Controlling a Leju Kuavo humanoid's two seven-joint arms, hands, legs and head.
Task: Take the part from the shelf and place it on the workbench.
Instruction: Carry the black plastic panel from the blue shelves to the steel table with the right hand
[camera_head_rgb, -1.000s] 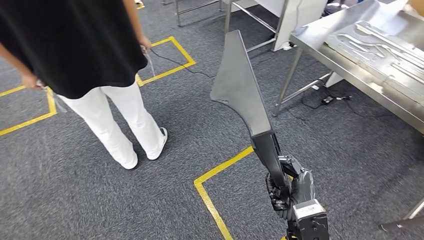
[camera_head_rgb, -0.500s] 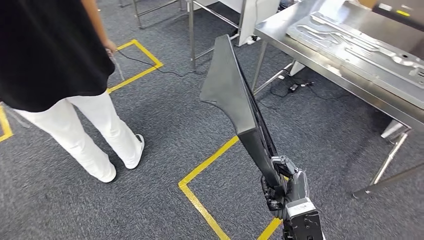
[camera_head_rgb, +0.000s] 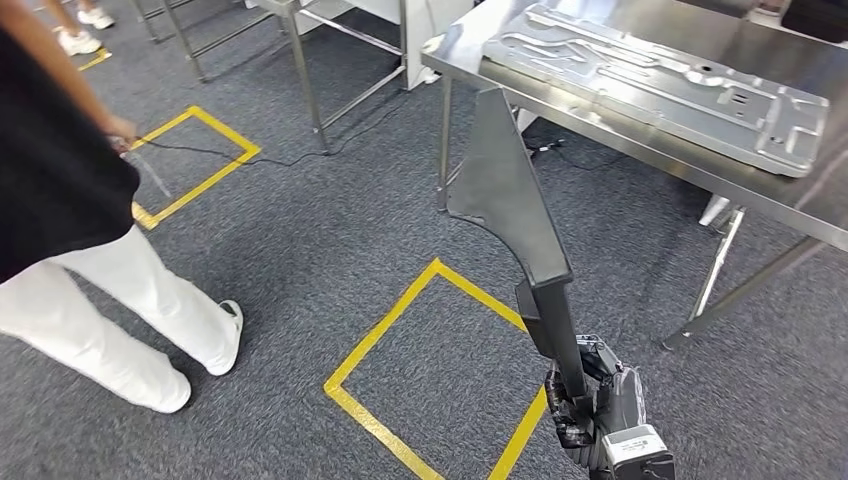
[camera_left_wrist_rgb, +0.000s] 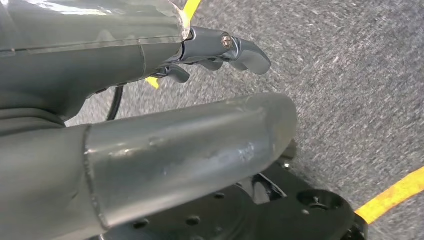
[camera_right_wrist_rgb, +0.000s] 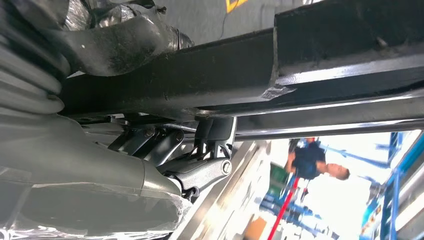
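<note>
The part (camera_head_rgb: 510, 200) is a long black panel, wide at its upper end and narrow at the bottom. My right hand (camera_head_rgb: 590, 400) grips the narrow lower end and holds the part upright, leaning slightly, at the lower right of the head view. In the right wrist view the part's black bar (camera_right_wrist_rgb: 250, 75) crosses the hand, with dark fingers (camera_right_wrist_rgb: 200, 170) wrapped under it. The steel workbench (camera_head_rgb: 600, 135) stands ahead at the upper right, just beyond the part's top. My left hand (camera_left_wrist_rgb: 150, 100) hangs over the carpet, fingers (camera_left_wrist_rgb: 240, 50) spread, holding nothing.
A large silver stamped metal panel (camera_head_rgb: 660, 85) lies on the workbench. A person (camera_head_rgb: 60, 200) in a black top and white trousers stands at the left. A yellow taped square (camera_head_rgb: 400, 330) marks the grey carpet in front of me. Metal frame legs (camera_head_rgb: 310, 80) stand further back.
The whole picture has shifted as the camera moved: the workbench now lies nearer and more central, the person further left. My right hand still holds the part upright.
</note>
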